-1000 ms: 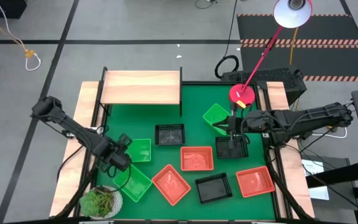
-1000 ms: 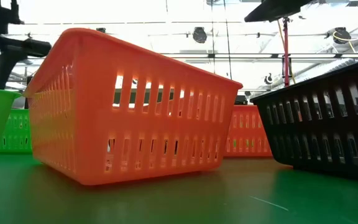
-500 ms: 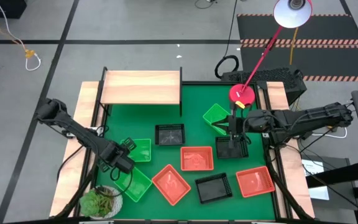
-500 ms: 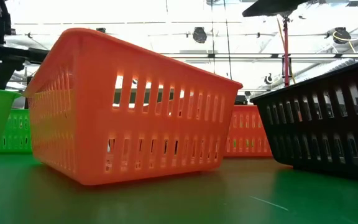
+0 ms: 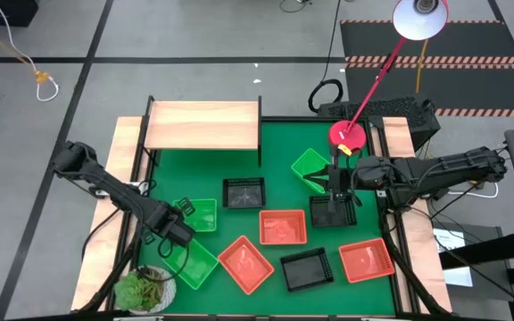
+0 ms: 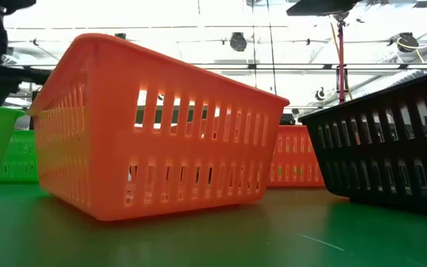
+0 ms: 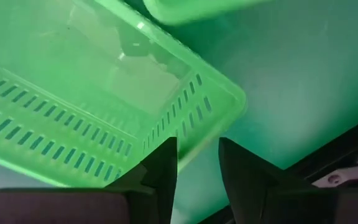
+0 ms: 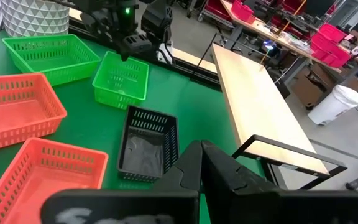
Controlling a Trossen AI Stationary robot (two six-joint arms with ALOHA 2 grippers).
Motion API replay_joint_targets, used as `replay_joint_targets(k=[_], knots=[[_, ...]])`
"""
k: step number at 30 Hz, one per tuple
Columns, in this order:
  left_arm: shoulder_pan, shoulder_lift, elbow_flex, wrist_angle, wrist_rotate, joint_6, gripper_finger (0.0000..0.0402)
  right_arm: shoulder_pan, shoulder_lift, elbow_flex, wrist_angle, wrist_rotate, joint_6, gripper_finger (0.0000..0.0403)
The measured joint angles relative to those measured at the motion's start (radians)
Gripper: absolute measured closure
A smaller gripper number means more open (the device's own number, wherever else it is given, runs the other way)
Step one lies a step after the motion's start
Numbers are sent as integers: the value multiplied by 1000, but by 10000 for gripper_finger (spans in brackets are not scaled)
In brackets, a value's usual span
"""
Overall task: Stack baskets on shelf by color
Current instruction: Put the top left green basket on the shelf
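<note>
Nine baskets lie loose on the green mat: green ones (image 5: 310,167) (image 5: 201,215) (image 5: 190,263), black ones (image 5: 244,192) (image 5: 333,212) (image 5: 306,267), and red-orange ones (image 5: 283,226) (image 5: 245,263) (image 5: 366,259). The wooden shelf (image 5: 203,125) stands at the far left with nothing on it. My left gripper (image 5: 177,221) is open and points down over the left green baskets. In its wrist view (image 7: 197,165) a green basket's corner (image 7: 216,106) lies just below the fingers. My right gripper (image 5: 332,183) is shut (image 8: 202,165) with nothing seen in it. It hangs between the far green basket and a black one.
A potted plant (image 5: 145,287) stands at the near left corner. A red lamp base (image 5: 346,134) stands at the far right, with its arm leaning away from the table. Pale wooden rails (image 5: 119,178) run along both sides. In the low view a tilted red-orange basket (image 6: 154,126) is close to the camera.
My left gripper has moved a little toward the table's near edge, over the left green baskets. The baskets have stayed in place.
</note>
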Motion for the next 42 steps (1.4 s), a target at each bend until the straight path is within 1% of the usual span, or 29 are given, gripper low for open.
replay_joint_targets(k=[6,8,10,14,15,17,19,22,26,32,35,39,42], knots=[[6,0,-34,8,-8,20,285,0,0,0,1,0,0,403],[6,0,-36,9,-9,20,291,0,0,0,1,0,-1,403],[5,0,-36,10,-9,21,310,0,0,0,2,0,-7,403],[5,0,-35,11,-11,11,375,-13,0,0,2,-1,-7,403],[5,0,-35,11,-13,4,385,-19,0,0,2,-1,-4,403],[5,0,-33,11,-21,-16,387,-32,0,0,2,-2,9,403],[-4,0,-16,7,-39,-25,381,-43,0,0,2,-2,19,403],[-16,0,39,-3,-79,-34,380,-53,0,0,2,-3,33,403],[-17,0,149,-47,-99,-97,393,-57,0,0,2,-3,45,403],[-22,0,325,-132,-128,-211,387,-57,0,0,2,-3,45,403],[-23,0,414,-170,-157,-257,394,-57,0,0,2,-3,46,403],[-16,0,523,-198,-194,-320,386,-57,0,0,2,-4,60,403],[-16,0,600,-246,-240,-345,389,-57,0,0,2,-4,64,403]])
